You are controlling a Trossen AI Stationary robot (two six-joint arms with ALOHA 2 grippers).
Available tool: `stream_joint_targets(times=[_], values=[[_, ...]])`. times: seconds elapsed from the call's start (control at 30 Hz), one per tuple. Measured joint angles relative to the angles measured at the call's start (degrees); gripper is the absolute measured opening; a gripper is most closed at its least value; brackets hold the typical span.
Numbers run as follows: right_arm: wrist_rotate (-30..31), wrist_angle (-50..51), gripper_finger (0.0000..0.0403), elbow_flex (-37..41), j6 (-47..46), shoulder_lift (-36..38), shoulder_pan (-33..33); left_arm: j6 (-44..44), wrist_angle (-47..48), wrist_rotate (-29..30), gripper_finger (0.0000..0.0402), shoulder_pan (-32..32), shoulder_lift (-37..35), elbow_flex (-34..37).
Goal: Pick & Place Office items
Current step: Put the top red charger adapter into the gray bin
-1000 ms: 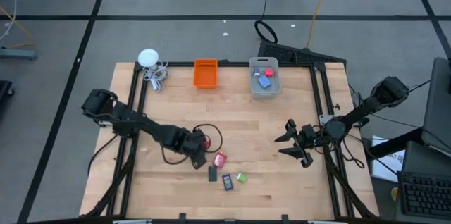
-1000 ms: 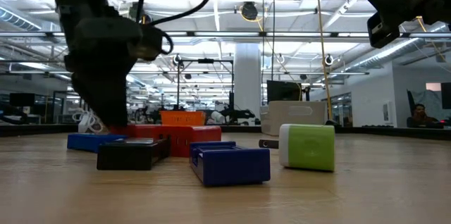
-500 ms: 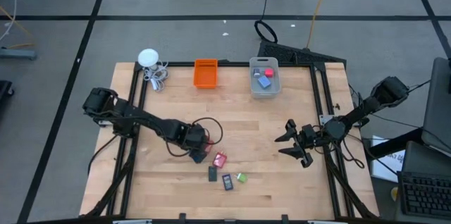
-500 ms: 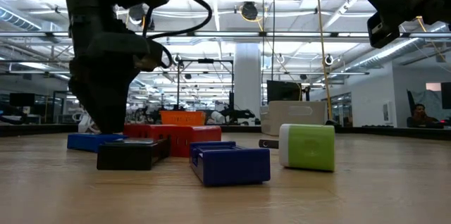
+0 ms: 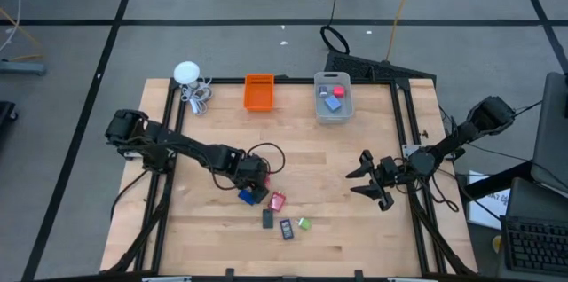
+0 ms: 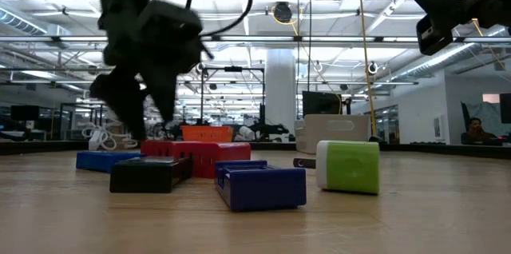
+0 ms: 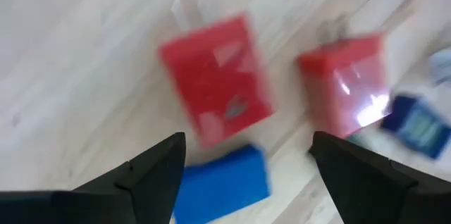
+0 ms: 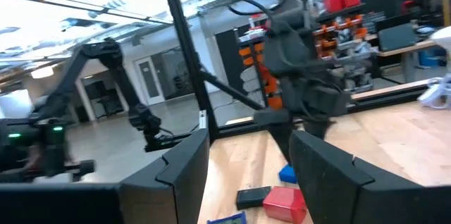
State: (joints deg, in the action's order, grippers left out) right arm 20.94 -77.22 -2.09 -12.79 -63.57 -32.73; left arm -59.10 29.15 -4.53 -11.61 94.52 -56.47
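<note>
Hovering open pincer over the small blocks

The left gripper (image 7: 243, 164) hangs with its fingers spread and empty above a red block (image 7: 215, 79). A blue block (image 7: 222, 185) lies just beside it, between the fingers. The right gripper (image 5: 366, 178) waits well apart, partly open, holding nothing. No writing can be read.

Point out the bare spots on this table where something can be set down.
Bare wood lies between the cluster of small blocks and the right hand, and in front of the orange bin and the clear bin. It is crowded around the left hand and by the white gadget.
</note>
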Motion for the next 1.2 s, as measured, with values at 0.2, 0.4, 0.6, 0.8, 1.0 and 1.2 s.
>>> stream_joint_targets(times=[0.2, 0.4, 0.6, 0.8, 1.0, 1.2], values=[[0.39, 0.37, 0.0187, 0.00, 0.00, 0.00, 0.07, 1.86, 4.92, 9.51, 0.0297, -2.42, 0.00, -6.02], [0.36, 0.35, 0.0187, 0.00, 0.02, 0.00, 0.07, -1.22, 7.95, 13.60, 0.0284, -3.13, 2.13, -6.69], [0.38, 0.34, 0.0187, 0.00, -0.11, 0.00, 0.07, -1.21, 7.15, 11.56, 0.0281, -2.87, 9.70, -7.69], [0.39, 0.33, 0.0187, 0.00, -0.18, 0.01, 0.07, -1.34, 9.00, 11.29, 0.0280, -2.46, 13.78, -9.83], [0.38, 0.76, 0.0187, 0.00, -0.05, 0.00, 0.07, 1.50, 8.48, 13.02, 0.0280, -2.32, 14.47, -9.97], [0.31, 0.75, 0.0187, 0.00, -0.03, 0.00, 0.07, 8.95, 7.22, 14.01, 0.0280, -2.67, 14.56, -9.81]])
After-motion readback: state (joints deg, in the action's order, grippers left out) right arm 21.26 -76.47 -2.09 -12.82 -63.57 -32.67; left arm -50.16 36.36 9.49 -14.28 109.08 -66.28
